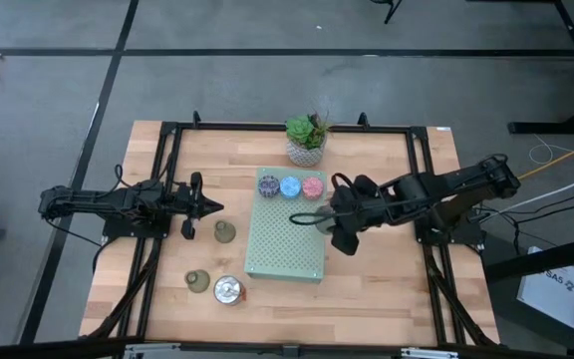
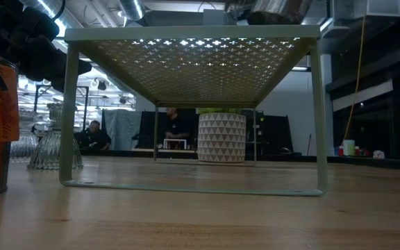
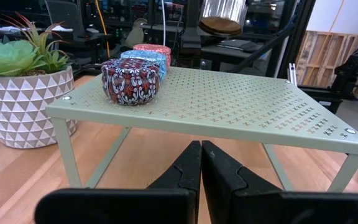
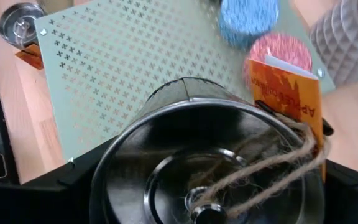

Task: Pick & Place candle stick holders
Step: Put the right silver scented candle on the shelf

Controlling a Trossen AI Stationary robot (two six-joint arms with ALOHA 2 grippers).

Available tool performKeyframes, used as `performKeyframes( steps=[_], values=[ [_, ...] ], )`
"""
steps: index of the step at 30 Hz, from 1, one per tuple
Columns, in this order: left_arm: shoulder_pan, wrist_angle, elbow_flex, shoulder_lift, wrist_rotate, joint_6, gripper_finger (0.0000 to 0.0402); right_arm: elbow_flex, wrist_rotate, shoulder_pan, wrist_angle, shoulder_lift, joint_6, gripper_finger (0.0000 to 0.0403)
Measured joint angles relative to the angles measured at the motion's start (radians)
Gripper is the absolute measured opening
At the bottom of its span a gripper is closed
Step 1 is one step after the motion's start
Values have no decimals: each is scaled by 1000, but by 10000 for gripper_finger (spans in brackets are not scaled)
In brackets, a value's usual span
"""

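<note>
A pale green perforated shelf stands mid-table. Purple, blue and pink holders sit in a row along its far edge, and they also show in the left wrist view. My right gripper is shut on a shiny silver holder with a twine loop and an orange tag, above the shelf's right part. My left gripper is shut and empty, left of the shelf. Two olive-green holders and a second silver holder stand on the table, left of the shelf. My right gripper holds the silver holder by its round side wall, one finger on each side. The fingers come from the table's right side. The holder is lifted clear above the shelf, with its lid turned toward the wrist camera.
A green succulent in a white patterned pot stands behind the shelf's far edge. A black frame borders the tabletop. Bare wood lies right of the shelf and along the near edge. People sit in the room beyond the table.
</note>
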Motion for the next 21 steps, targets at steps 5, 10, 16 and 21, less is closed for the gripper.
performKeyframes(
  steps=[5, 10, 16, 21],
  values=[
    [0, 0, 0, 0, 0, 0, 6, 0, -48, -45, 75, 3, -127, 356],
    [0, 0, 0, 0, 0, 0, 6, 1, -109, -90, 127, 31, -216, 356],
    [0, 0, 0, 0, 0, 0, 6, 1, -150, -111, 150, 80, -286, 356],
    [0, 0, 0, 0, 0, 0, 6, 1, -150, -111, 161, 114, -313, 356]
  ],
)
